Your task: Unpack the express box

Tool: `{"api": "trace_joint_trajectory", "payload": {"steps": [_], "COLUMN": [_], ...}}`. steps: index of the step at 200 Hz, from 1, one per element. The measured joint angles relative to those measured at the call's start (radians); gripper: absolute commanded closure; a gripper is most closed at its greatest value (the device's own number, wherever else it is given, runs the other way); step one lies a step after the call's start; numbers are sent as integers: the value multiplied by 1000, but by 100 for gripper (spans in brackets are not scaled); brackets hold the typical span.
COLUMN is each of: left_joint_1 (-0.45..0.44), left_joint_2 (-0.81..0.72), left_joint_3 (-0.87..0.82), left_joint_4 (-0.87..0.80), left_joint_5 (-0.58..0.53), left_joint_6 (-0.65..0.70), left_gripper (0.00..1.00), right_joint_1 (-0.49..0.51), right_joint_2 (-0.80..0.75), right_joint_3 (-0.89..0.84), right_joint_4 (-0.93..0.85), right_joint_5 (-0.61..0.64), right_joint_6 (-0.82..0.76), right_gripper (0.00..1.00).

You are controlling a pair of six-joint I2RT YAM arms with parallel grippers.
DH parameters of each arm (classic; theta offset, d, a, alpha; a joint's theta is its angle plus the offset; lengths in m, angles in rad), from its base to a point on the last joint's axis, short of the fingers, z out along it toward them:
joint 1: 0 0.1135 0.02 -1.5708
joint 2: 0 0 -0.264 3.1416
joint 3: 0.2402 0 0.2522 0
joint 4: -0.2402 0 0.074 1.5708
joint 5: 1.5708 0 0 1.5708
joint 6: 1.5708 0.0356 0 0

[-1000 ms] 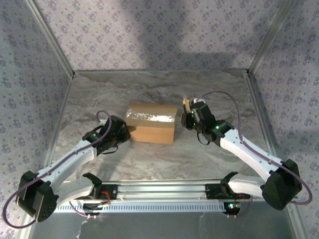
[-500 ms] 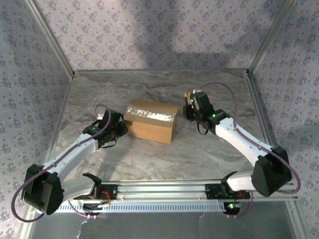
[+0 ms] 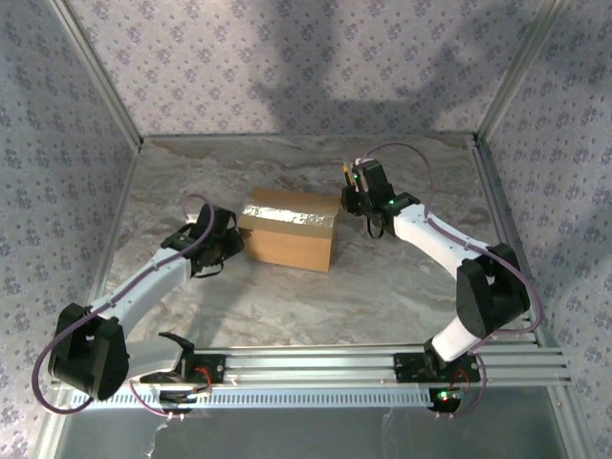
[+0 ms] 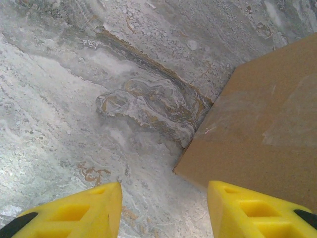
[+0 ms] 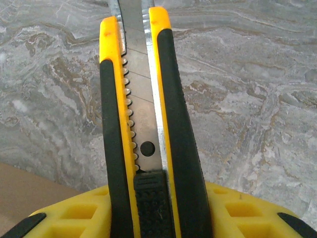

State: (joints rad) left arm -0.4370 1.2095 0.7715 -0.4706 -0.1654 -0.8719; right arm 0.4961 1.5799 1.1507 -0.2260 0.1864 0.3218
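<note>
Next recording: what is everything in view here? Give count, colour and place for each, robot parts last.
brown rectangular cardboard express box: one, brown with shiny clear tape along its top, middle of the table, flaps shut.
yellow-and-black utility knife: one, metal blade out, held in the right claw beside the box's far right corner.
marble-pattern table: one, grey with tan veins, under everything.
floral-papered walls: three, pale lilac, back and both sides.
metal rail: one, silver, near edge, carrying the arm bases.
left claw: one, yellow fingers, open, at the box's left end.
right claw: one, yellow fingers, shut on the knife.
</note>
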Motion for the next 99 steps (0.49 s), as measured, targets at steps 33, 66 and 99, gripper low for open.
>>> {"api": "trace_joint_trajectory", "payload": {"steps": [33,66,99], "left_joint_1": [18,45,77], "left_joint_2": [14,30,30], "left_joint_3": [19,24,24], "left_joint_4": [-1,-5,-4], "left_joint_5": [-1,-12,-15], "left_joint_6": [5,12,21], "left_gripper": [50,50,50], "right_joint_1": [10,42,77], "right_joint_2": [2,-2,-44], "right_joint_3": [0,-3,-41], "right_joint_4": [4,6,2], "right_joint_5": [8,36,54], "right_joint_6": [-2,-1,3], "right_gripper": [100,100,100]}}
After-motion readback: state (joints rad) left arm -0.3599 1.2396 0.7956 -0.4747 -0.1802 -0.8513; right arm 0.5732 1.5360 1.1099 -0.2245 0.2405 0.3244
